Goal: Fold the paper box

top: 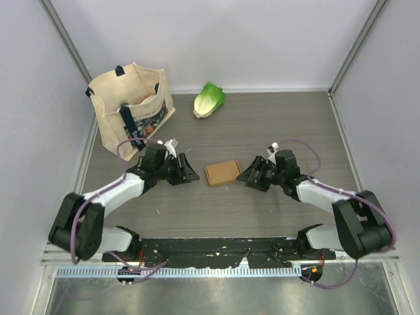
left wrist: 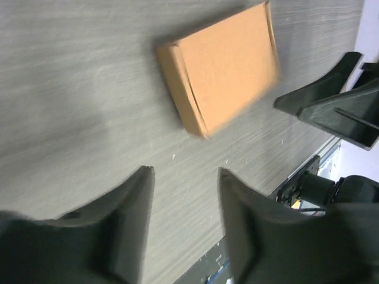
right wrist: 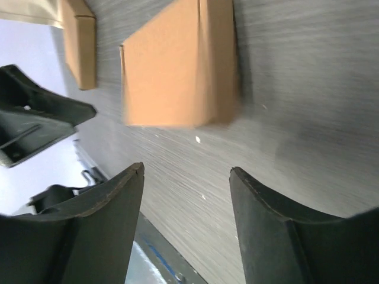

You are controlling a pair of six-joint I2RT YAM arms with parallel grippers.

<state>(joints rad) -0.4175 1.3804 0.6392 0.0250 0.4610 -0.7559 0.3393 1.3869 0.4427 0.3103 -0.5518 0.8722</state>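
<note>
Black plastic first: my left gripper (left wrist: 185,177) sits low over the desk (top: 282,125) with its jaws parted and nothing between them. My right gripper (right wrist: 186,174) mirrors it, jaws somewhat wider and just as empty. Neither one touches anything.

Between the two, near the middle of the desk, lies the paper box (top: 222,172), brown cardboard resting flat on its broad face, with a gripper just off each short end. From both wrist cameras I read it as a closed, shallow box. The lid panel is down, the side walls look square, and a seam runs along each short end where lid meets wall. I can find no loose flap sticking up.

So I judge the folding done or very nearly so. What may be left is pressing those seams home, since I cannot tell whether their tabs are fully tucked.

Further out, a canvas bag (top: 131,98) stands at the far left corner and a lettuce (top: 209,100) lies by the far edge.
</note>
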